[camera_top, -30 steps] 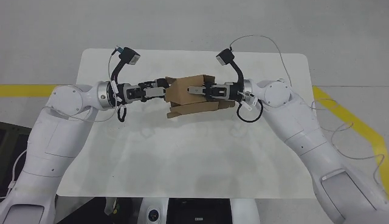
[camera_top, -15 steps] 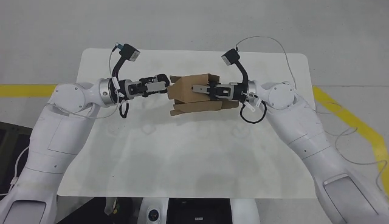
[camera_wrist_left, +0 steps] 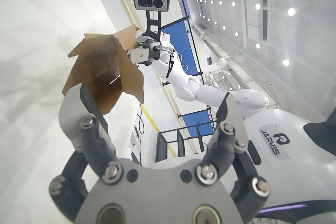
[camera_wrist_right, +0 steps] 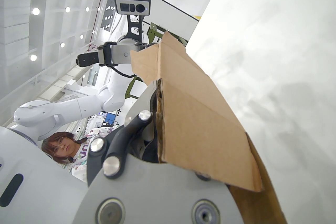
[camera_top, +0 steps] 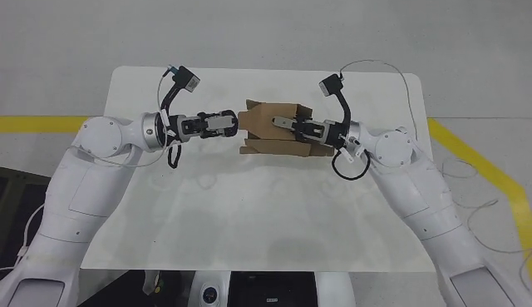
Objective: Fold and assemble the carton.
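Top: carton (camera_top: 270,117) over far middle of white table (camera_top: 249,224). Right gripper (camera_top: 287,125) clamped on carton wall. Left gripper (camera_top: 236,122) just beside opposite end.
Left wrist: left gripper (camera_wrist_left: 155,93) spread wide, empty; carton (camera_wrist_left: 99,70) just ahead.
Right wrist: right gripper (camera_wrist_right: 157,104) pinches carton (camera_wrist_right: 197,117) panel.

Top overhead; wrist views close, facing across shared carton (camera_wrist_left: 101,64).

Left gripper (camera_wrist_left: 155,100) spread wide; right gripper (camera_top: 284,123) apparently clamped.
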You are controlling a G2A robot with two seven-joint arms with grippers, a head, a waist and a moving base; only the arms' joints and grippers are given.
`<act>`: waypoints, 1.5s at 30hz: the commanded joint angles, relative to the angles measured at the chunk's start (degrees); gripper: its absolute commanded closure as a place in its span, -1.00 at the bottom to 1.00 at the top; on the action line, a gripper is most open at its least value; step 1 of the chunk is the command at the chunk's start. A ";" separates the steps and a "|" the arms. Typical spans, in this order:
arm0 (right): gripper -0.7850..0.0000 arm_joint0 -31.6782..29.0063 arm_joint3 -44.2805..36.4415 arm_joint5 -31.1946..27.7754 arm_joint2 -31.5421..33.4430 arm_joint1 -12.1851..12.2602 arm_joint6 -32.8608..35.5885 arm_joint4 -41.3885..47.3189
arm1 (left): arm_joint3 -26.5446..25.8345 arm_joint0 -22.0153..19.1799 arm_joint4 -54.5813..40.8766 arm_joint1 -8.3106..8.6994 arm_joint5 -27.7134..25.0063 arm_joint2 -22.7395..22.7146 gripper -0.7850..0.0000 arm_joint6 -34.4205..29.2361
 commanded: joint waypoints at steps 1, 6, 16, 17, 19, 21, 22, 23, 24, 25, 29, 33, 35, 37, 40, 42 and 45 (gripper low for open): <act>1.00 -0.77 -1.18 0.49 0.01 0.03 -0.56 -0.55 | 0.20 -0.32 -1.11 -0.17 1.16 0.50 -1.00 -0.29; 1.00 -1.46 -2.02 0.86 -1.08 -0.33 -2.54 -2.40 | 0.86 -1.25 -3.58 -0.49 3.03 1.30 -1.00 -2.17; 1.00 0.27 -0.61 0.57 -4.46 -1.53 1.33 0.70 | 2.13 -1.97 -2.44 -0.80 2.84 1.28 -1.00 -0.81; 1.00 0.52 -0.42 0.78 -4.81 -1.62 2.24 1.03 | 2.23 -2.01 -2.44 -0.82 2.86 1.24 -1.00 -0.75; 1.00 0.99 -0.02 0.97 -5.35 -1.82 3.76 1.97 | 2.38 -2.09 -2.60 -0.85 2.79 1.04 -1.00 -0.69; 1.00 1.45 0.44 1.20 -5.95 -2.02 5.24 2.81 | 2.44 -2.13 -2.38 -0.87 2.50 0.78 -1.00 -0.44; 1.00 1.69 0.62 1.20 -6.23 -2.15 5.76 3.23 | 2.40 -2.10 -2.41 -0.87 2.53 0.71 -1.00 -0.43; 1.00 1.87 0.81 1.09 -6.51 -2.28 6.12 3.71 | 2.34 -2.07 -2.49 -0.88 2.56 0.65 -1.00 -0.52; 1.00 2.05 0.98 0.98 -6.85 -2.42 6.60 4.19 | 2.32 -2.06 -2.50 -0.89 2.59 0.59 -1.00 -0.63; 1.00 2.26 1.23 0.85 -7.11 -2.56 6.94 4.64 | 2.31 -2.05 -2.50 -0.89 2.61 0.52 -1.00 -0.69; 1.00 2.95 2.13 0.47 -7.83 -3.01 7.64 5.51 | 2.26 -1.98 -2.62 -0.94 2.65 0.37 -1.00 -0.95; 1.00 3.48 2.83 0.36 -8.35 -3.37 8.71 6.52 | 2.38 -1.99 -2.41 -0.99 2.81 0.28 -1.00 -1.01; 1.00 3.69 3.21 0.36 -8.38 -3.48 8.86 6.50 | 2.65 -2.05 -2.41 -1.02 2.83 0.15 -1.00 -0.93; 1.00 3.74 3.50 0.43 -8.25 -3.52 8.82 6.36 | 3.02 -2.16 -2.48 -1.02 2.81 -0.12 -1.00 -0.81; 1.00 3.66 3.44 0.53 -7.92 -3.51 9.11 6.31 | 3.48 -2.33 -2.55 -1.04 2.89 -0.43 -1.00 -0.68; 1.00 3.62 3.16 0.78 -7.85 -3.50 9.82 6.39 | 3.62 -2.39 -2.55 -1.08 2.86 -0.48 -1.00 -0.64; 1.00 3.63 2.69 1.11 -8.03 -3.60 10.84 6.79 | 3.68 -2.47 -2.40 -1.15 2.83 -0.40 -1.00 -0.67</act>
